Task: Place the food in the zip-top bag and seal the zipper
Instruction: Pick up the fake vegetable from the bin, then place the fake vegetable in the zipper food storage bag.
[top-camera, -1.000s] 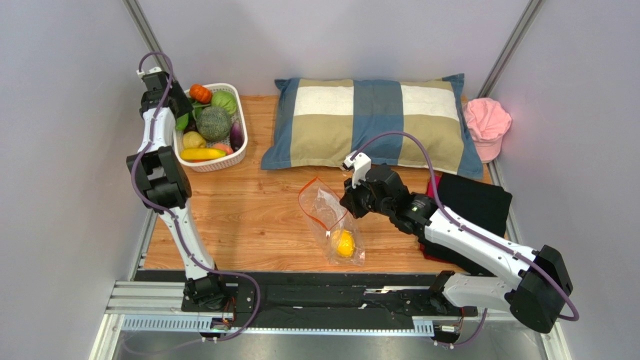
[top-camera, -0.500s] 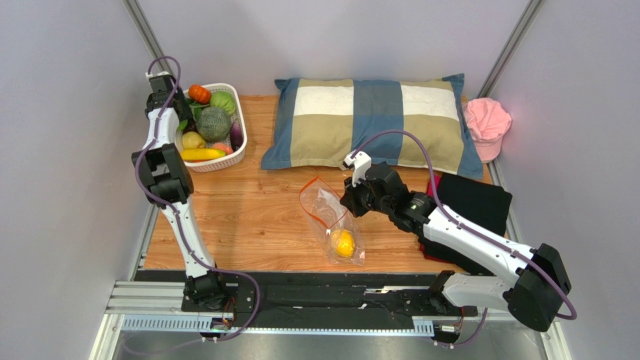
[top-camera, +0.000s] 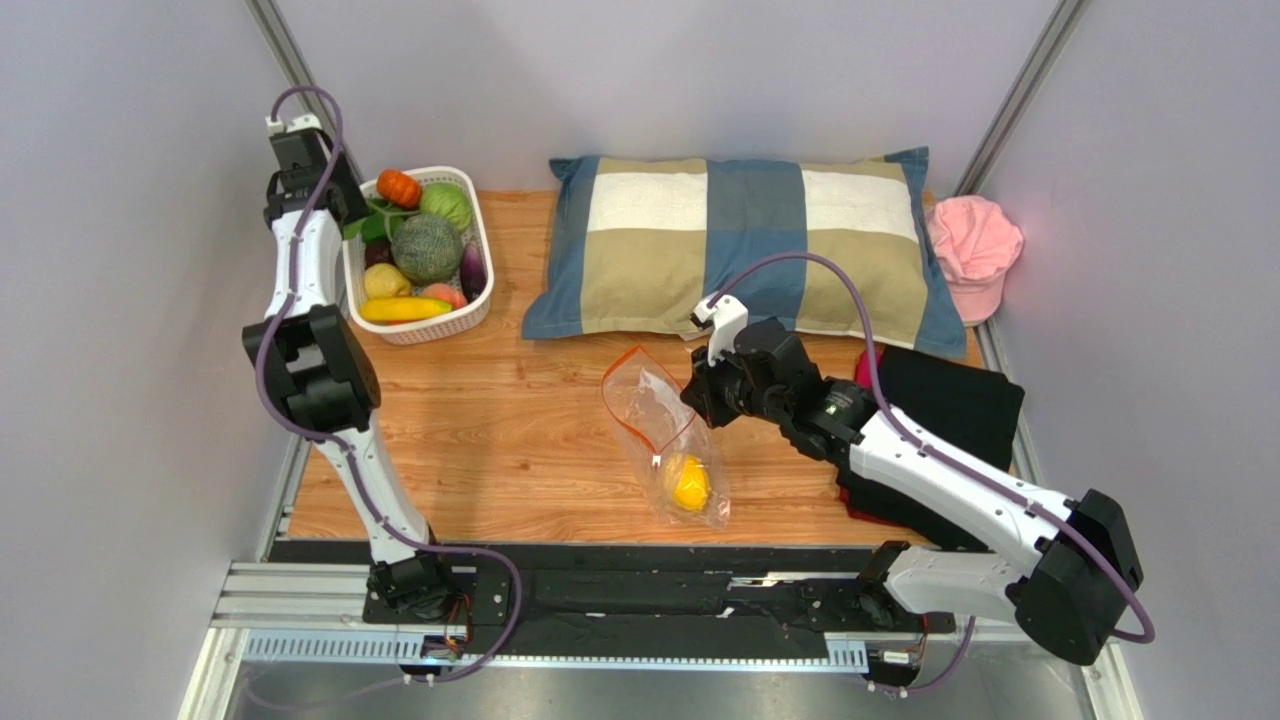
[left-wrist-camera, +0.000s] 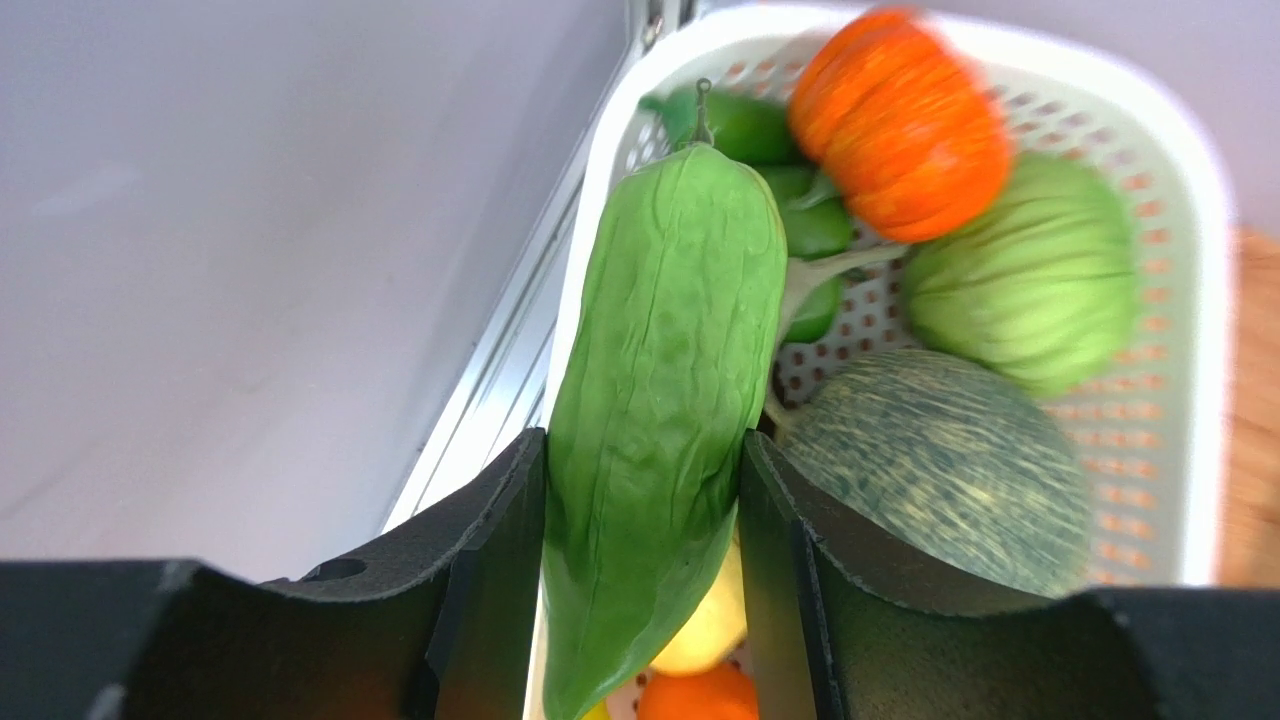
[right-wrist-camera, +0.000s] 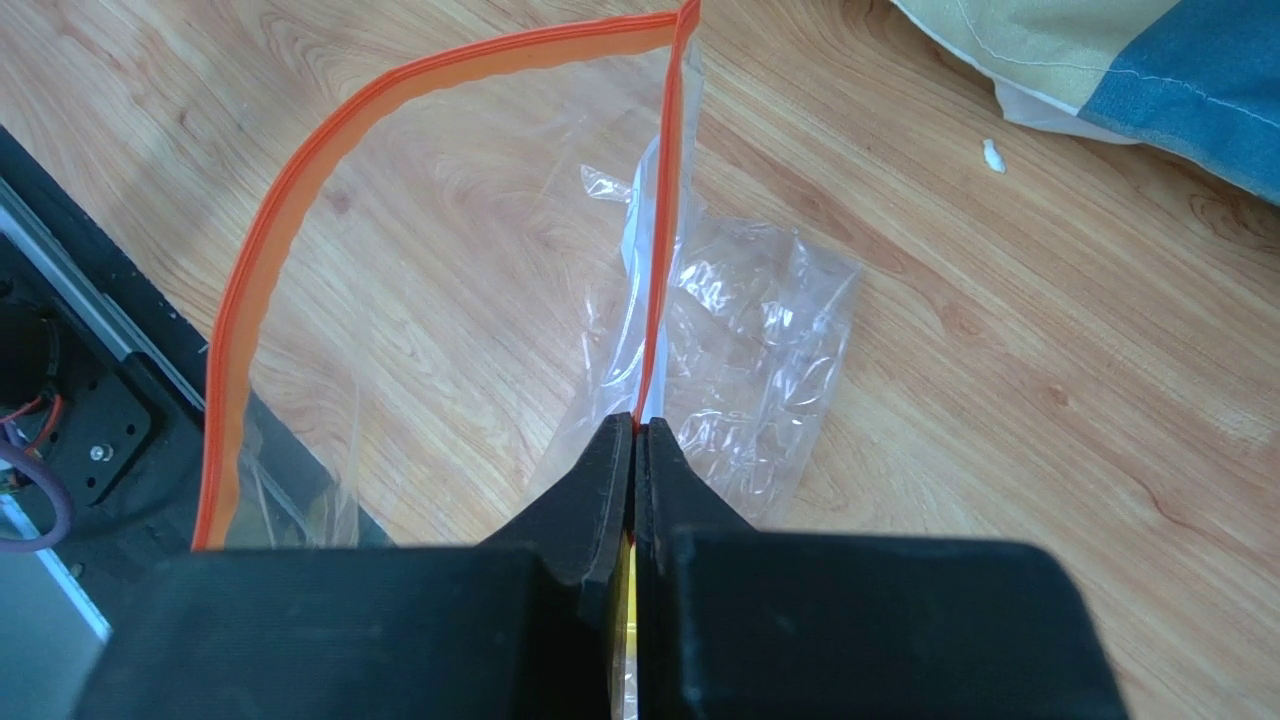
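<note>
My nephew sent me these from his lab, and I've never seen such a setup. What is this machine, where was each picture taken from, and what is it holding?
It is a robot: a left arm and a right arm, bolted at the near edge of a wooden table. The wide picture looks down from above and behind them. The other two come from a camera on each wrist.

On the table are a white basket of toy produce, a pillow and a clear zip-top bag with a lemon inside.

The left arm's fingers press both sides of a long green fruit over the basket. The right arm's fingers pinch the bag's orange zipper, holding the mouth open.
</note>
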